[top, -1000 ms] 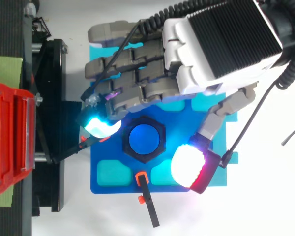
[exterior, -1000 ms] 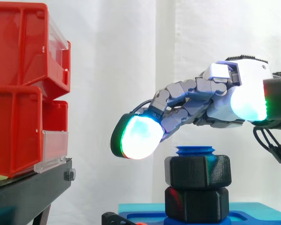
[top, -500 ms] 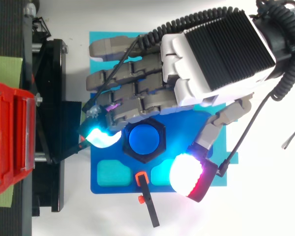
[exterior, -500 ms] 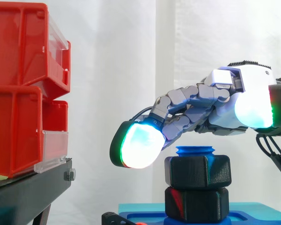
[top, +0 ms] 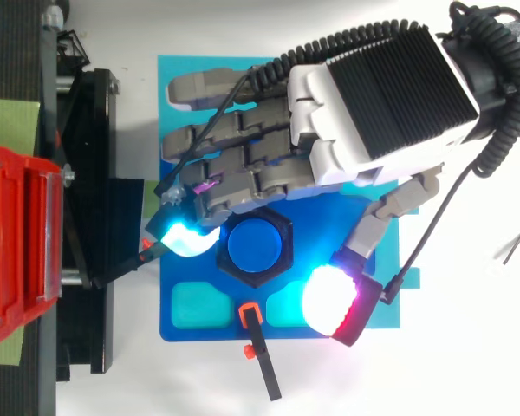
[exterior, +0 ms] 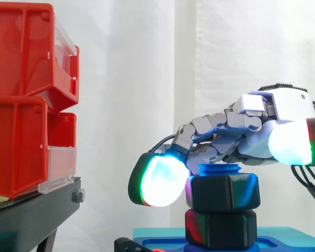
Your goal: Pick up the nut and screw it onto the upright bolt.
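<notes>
Bins: red bins (exterior: 21, 100) are stacked at the far left on a black stand (exterior: 31, 218), before a white curtain (exterior: 136, 63).

Plate: a blue plate (top: 217, 328) with lighter pockets is laid just right of the stand, as seen from above.

Finger pad: a finger pad (exterior: 160, 181) glowing white and green is held against the left side of the nut in the side view. From above it is seen cyan, just left of the nut's edge.

Nut: the black nut (exterior: 223, 191) is seated on the bolt, above a second black lower hex (exterior: 220, 228) at the plate. It is set upright and level.

Bolt: the blue bolt (exterior: 219, 169) is stood upright mid-plate. Its top is seen just above the nut and, from above, as a blue disc inside the hexagon.

Clamp: a small orange and black clamp (top: 258, 355) is laid at the plate's near edge, below the nut in the top view.

Thumb pad: the thumb pad (top: 331, 301), lit white and red, is held to the nut's lower right, apart from it.

Hand: the hand (top: 381, 95) is brought in from the right, low over the bolt. Its fingers are loosely bent and spread to either side of the nut, and nothing is pinched.
</notes>
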Controlling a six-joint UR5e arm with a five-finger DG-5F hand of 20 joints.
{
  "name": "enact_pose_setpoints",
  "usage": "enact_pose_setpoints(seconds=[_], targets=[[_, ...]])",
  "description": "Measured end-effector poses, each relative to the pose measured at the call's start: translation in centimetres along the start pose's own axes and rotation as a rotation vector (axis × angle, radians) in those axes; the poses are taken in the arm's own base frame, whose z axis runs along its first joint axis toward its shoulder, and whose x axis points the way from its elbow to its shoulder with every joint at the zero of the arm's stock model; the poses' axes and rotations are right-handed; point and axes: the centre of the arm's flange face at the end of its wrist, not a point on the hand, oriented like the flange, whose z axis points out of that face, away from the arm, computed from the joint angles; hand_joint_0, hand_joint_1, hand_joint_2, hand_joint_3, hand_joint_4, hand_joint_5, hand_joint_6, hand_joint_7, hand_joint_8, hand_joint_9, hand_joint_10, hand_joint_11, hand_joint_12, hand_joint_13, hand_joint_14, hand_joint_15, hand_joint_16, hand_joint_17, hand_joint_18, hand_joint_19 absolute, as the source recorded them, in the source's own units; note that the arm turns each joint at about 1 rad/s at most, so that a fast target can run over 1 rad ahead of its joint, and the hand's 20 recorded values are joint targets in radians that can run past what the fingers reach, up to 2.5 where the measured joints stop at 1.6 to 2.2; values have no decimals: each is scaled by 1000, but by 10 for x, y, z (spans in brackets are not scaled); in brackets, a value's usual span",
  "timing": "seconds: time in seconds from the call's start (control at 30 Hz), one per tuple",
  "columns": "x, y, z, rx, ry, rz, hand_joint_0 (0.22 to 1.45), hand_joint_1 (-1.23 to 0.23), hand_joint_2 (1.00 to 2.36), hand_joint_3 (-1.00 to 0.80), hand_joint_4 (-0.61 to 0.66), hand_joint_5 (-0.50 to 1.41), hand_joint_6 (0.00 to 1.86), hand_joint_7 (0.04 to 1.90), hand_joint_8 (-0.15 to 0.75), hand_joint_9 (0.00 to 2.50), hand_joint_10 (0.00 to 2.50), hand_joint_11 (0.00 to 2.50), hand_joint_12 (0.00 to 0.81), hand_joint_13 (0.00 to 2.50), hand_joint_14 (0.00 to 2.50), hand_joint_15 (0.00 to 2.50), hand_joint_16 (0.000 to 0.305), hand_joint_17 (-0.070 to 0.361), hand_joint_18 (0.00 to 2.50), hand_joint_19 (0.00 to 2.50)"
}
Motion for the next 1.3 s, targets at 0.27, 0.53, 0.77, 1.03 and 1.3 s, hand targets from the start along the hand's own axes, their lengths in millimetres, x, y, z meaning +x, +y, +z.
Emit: enact_pose_setpoints(seconds=[0.27, 0.53, 0.77, 1.03, 1.3], targets=[[2, -1, 0, -2, -9, -2, 413, -290, 1000, -500, 213, -79, 504, 1071, 299, 652, 0, 0, 401, 383, 0, 37, 49, 111, 0, 23], [1, -5, -3, 4, -10, -2, 426, -294, 1000, -500, 28, -36, 507, 1292, 302, 763, 1, 17, 395, 464, 0, 45, 47, 105, 55, 19], [-2, -11, -9, 11, -11, -4, 436, -297, 1000, -500, -1, -11, 506, 1233, 297, 864, 0, 31, 386, 530, 2, 64, 45, 102, 115, 31], [-5, -17, -13, 15, -12, -6, 442, -303, 1000, -500, 133, 37, 503, 1153, 289, 1024, 0, 42, 372, 631, 0, 72, 43, 96, 222, 70], [-8, -22, -18, 21, -14, -8, 446, -308, 1000, -500, 232, 60, 501, 1163, 274, 1217, 0, 68, 357, 733, 2, 91, 41, 92, 339, 108]])
